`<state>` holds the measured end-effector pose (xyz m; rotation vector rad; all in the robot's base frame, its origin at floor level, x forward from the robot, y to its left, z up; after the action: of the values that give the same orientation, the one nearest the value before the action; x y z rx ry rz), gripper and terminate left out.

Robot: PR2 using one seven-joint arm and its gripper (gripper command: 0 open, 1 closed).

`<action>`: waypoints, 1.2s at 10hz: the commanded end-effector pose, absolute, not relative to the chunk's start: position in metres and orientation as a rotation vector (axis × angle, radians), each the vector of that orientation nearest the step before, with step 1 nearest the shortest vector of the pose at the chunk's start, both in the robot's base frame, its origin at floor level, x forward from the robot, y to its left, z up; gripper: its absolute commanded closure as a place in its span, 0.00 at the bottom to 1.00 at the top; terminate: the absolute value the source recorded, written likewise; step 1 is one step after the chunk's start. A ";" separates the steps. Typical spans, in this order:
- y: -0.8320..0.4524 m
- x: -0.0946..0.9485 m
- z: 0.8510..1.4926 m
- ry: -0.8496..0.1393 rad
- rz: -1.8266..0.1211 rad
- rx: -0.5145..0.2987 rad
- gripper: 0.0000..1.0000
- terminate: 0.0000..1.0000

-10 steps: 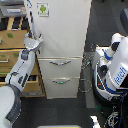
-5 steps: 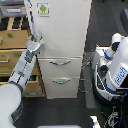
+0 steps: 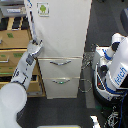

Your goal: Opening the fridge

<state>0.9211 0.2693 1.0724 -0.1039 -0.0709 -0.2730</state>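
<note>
The tall white fridge (image 3: pixel 62 35) stands in the middle of the exterior view. Its large upper door carries a small green-and-white sticker (image 3: pixel 43 8). Below are two drawers with curved silver handles (image 3: pixel 62 63) (image 3: pixel 62 80). My white arm reaches up from the lower left. My gripper (image 3: pixel 36 46) is at the left edge of the upper door, near its bottom corner and touching or very close to it. At this size I cannot tell whether the fingers are open or closed on the edge. The fridge's interior is hidden.
A tan wooden drawer cabinet (image 3: pixel 12 52) stands just left of the fridge, behind my arm. A white and blue robot (image 3: pixel 115 67) stands at the right, with cables (image 3: pixel 90 60) between it and the fridge. The floor is dark.
My gripper has slid slightly down along the door's left edge. The door's left edge looks shifted a little toward the exterior view's left.
</note>
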 end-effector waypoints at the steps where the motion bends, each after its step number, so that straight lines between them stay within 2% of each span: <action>1: 0.231 0.930 1.063 -0.068 -0.299 -0.118 1.00 0.00; 12: 0.248 0.930 1.051 -0.059 -0.290 -0.125 1.00 0.00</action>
<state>0.9271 0.2847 1.0597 -0.1219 -0.0718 -0.2492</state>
